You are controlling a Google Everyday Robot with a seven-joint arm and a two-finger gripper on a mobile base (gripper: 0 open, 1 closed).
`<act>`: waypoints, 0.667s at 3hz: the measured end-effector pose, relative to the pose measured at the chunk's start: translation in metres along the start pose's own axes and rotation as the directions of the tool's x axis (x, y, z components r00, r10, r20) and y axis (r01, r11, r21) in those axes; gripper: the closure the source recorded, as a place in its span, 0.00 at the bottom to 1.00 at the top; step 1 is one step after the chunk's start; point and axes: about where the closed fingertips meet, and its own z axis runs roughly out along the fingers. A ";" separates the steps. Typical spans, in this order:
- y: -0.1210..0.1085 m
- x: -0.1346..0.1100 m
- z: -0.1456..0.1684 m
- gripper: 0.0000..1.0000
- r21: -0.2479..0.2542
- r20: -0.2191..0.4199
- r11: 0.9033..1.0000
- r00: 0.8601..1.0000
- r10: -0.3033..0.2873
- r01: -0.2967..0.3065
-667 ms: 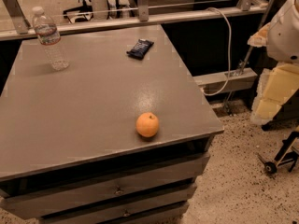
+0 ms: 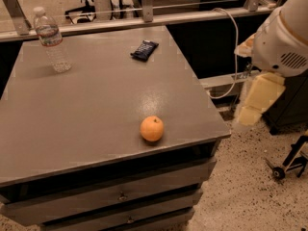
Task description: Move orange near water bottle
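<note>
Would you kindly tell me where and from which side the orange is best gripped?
Probably across its widest middle, from above: the orange is round, rests on the table near the front right edge, and nothing crowds it. The gripper hangs beyond the table's right side, above the floor.

Orange [image 2: 152, 128]: alone near the front right edge of the grey tabletop [image 2: 96, 109].
Water bottle [image 2: 52, 41]: upright at the far left corner, well apart from the orange.
Snack wrapper [image 2: 145, 49]: dark blue, flat near the far edge, right of the water bottle.
Hand [image 2: 250, 110]: pale, hanging beyond the tabletop's right side, above the speckled floor [image 2: 250, 186].
</note>
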 end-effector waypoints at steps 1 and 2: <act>0.006 -0.026 0.021 0.00 -0.028 0.091 1.000 0.996 0.006 -0.004; 0.020 -0.049 0.045 0.00 -0.060 0.180 0.998 0.983 0.024 -0.014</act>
